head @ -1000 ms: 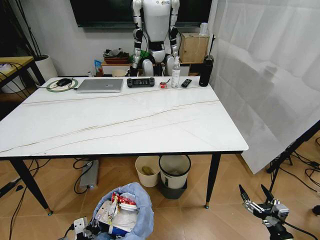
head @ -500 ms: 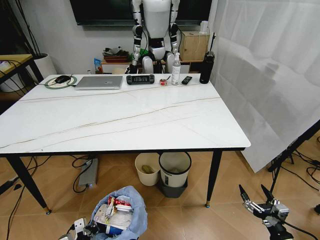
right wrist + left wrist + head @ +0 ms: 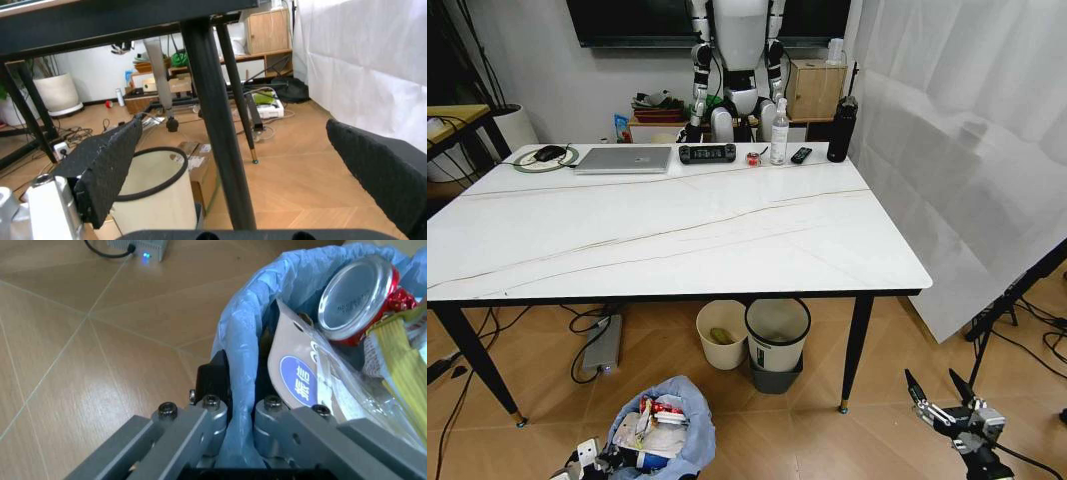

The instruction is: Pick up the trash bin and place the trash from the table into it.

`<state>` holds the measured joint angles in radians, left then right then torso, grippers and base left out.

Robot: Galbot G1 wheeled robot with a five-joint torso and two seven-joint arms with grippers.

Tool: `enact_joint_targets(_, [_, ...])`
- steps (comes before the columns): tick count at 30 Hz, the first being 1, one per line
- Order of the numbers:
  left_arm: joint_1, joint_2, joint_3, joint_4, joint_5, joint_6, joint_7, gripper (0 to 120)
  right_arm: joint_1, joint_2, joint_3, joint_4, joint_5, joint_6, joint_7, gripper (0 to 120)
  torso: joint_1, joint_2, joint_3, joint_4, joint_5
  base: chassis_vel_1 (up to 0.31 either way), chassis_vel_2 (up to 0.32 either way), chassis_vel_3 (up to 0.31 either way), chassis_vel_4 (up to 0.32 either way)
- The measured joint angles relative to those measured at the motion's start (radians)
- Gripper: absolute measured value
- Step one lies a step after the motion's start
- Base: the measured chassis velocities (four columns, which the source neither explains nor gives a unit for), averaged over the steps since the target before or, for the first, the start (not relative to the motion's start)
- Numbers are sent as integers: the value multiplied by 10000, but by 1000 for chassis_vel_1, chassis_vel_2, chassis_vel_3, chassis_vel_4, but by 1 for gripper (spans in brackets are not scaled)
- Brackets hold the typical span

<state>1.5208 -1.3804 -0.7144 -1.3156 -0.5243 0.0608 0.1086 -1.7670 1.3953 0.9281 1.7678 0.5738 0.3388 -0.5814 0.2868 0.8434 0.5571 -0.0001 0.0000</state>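
The small bin lined with crinkled light-blue plastic, filled with a crushed red can and wrappers, is seen above the floor at 7 o'clock below the white marble-look table; its rim is clamped by the left gripper. The right gripper is held spread and empty at 5 o'clock

My left gripper: clamped on trash bin rim, blue liner pinched. Inside, toward 2 o'clock: crushed red can, wrappers.
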Motion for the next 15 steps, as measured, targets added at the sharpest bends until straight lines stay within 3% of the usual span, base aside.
enact_joint_targets(5, [-327, -57, -27, 670, 133, -198, 84, 0, 0, 0, 0, 0, 0, 0, 0, 100, -111, -272, -160, 1, -1, 0, 0, 0, 0])
enact_joint_targets(15, [-606, -123, -29, 1165, 211, -394, 133, 0, 0, 0, 0, 0, 0, 0, 0, 100, -258, -623, -364, 0, 0, 0, 0, 0, 0])
